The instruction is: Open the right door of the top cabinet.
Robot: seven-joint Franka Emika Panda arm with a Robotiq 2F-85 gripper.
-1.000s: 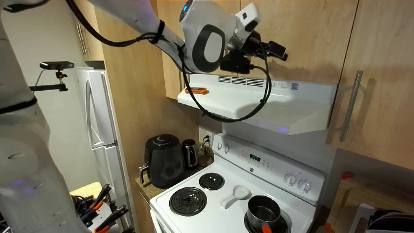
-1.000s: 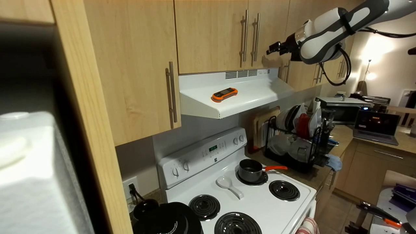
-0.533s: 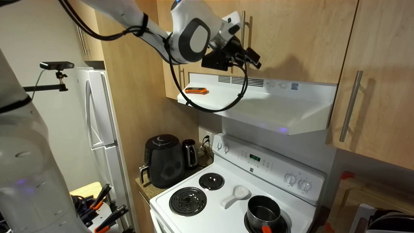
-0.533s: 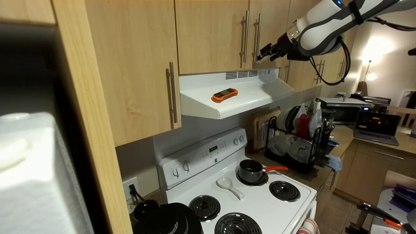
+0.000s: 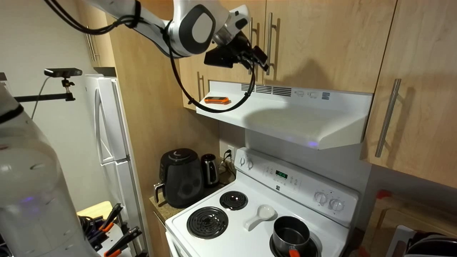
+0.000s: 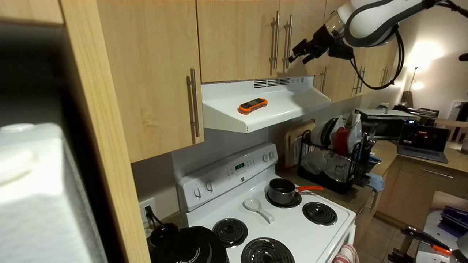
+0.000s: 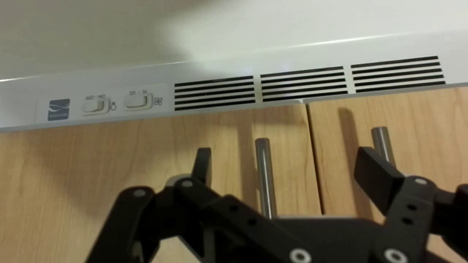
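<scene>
end effector [image 7: 289, 168] gapes wide near the right door [image 5: 328, 43]

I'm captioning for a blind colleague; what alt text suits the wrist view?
Upside-down view of the open tool: the metal bar handle of the closed wooden right door shows between its fingers; the twin handle on the left door is partly hidden behind one. A white range hood with vents and two switches spans the picture's top.

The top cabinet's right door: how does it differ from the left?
The right door has its handle near its left edge; the left door, near its right edge. In the wrist view, the right door's handle shows between the fingers; one partly hides the left door's handle. Both are light wood, shut.
</scene>
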